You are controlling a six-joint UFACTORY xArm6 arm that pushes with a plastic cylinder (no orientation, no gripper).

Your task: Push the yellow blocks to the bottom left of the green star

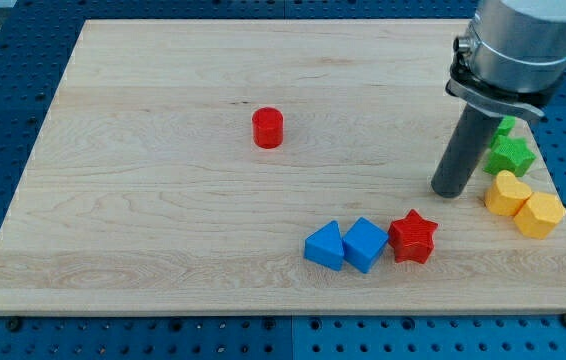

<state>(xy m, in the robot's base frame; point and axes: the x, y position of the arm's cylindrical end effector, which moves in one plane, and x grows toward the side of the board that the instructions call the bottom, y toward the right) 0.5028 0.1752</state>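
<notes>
My tip (pixel 451 191) — a bare rod with no jaws to open or close — rests on the wooden board (pixel 163 200), just left of the green star (pixel 511 155). The yellow heart (pixel 506 193) and yellow hexagon (pixel 540 214) lie touching, to the tip's right and slightly lower — directly below the star, not yet at its bottom left.

Your tip (pixel 451 192) sits on the board (pixel 163 200) at the right, just left of the green star (pixel 511 156). Another green block (pixel 504 128) peeks out behind the rod, just beyond the star. Two yellow blocks touch each other just nearer than the star: a yellow heart (pixel 506 193) and a yellow hexagon (pixel 540 214). Near the front edge, a blue triangle (pixel 324 246), a blue cube (pixel 365 244) and a red star (pixel 412 237) line up. A red cylinder (pixel 268 128) stands alone, well left.
</notes>
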